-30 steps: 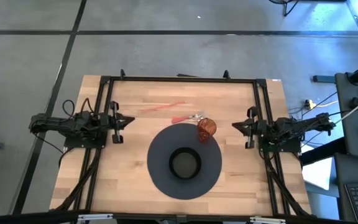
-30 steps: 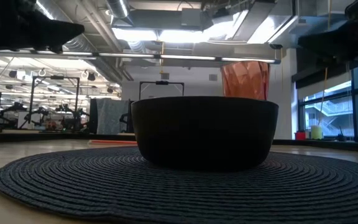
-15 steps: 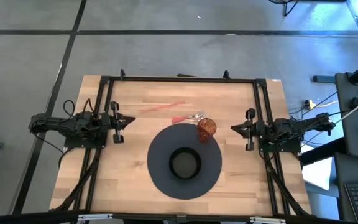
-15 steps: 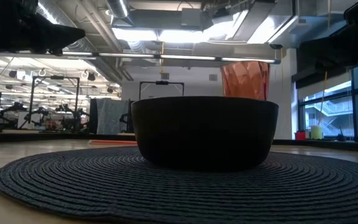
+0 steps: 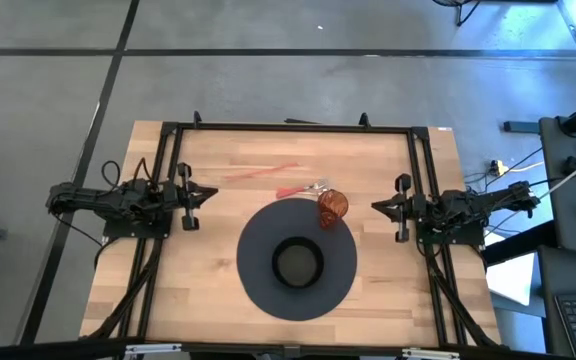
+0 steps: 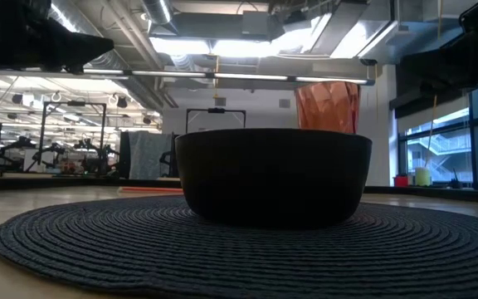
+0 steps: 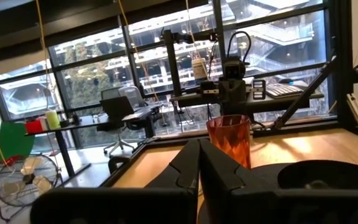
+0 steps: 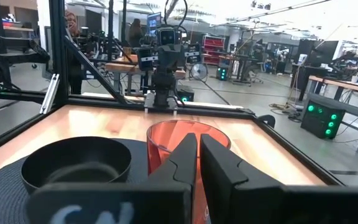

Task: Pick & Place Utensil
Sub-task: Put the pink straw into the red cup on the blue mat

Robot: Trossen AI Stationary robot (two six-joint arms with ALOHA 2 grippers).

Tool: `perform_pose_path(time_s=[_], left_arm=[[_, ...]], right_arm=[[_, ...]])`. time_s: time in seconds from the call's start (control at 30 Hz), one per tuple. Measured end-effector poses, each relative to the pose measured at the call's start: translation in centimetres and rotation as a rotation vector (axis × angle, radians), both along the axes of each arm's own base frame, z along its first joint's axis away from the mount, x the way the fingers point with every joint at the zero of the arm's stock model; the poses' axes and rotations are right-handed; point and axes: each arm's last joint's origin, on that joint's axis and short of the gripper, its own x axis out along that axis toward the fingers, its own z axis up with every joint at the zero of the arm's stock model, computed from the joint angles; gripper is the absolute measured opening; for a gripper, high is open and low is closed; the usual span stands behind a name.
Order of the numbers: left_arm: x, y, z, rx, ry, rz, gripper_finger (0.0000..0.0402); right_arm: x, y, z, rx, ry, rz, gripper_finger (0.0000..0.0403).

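Bright ceiling lights (image 6: 222, 46) glare in the low view, leaving the bowl (image 6: 272, 176) a backlit silhouette; the worktop (image 5: 228, 215) is evenly lit.

A black bowl (image 5: 297, 262) sits centred on a round dark woven mat (image 5: 258, 240) on the wooden table (image 5: 208, 290).

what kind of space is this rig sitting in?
Looks like a robotics lab in an open industrial hall: a wooden table on bare concrete floor, similar framed rigs and desks behind, exposed ceiling ducts, and big windows.

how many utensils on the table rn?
2: a red straight utensil on bare wood beyond the round dark woven mat, and a red-handled utensil beside the orange tumbler. More may be hidden.
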Motion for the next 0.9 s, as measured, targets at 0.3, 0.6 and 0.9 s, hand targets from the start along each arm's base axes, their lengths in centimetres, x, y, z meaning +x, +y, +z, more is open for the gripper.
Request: perform_pose_path(time_s=[0.3, 0.6, 0.9], left_arm=[[-0.1, 0.2, 0.0, -0.072, -0.012, 0.068, 0.0003], [0.0, 0.5, -0.7, -0.07, 0.058, 0.16, 0.0003], [0.0, 0.2, -0.1, -0.057, -0.005, 0.047, 0.0005]], right_arm=[[0.0, 0.1, 0.0, 0.001, 0.002, 0.028, 0.0021], [-0.1, -0.3, 0.4, 0.004, -0.039, -0.119, 0.0017], [-1.1, -0.7, 4.2, -0.219, -0.249, -0.207, 0.0006]])
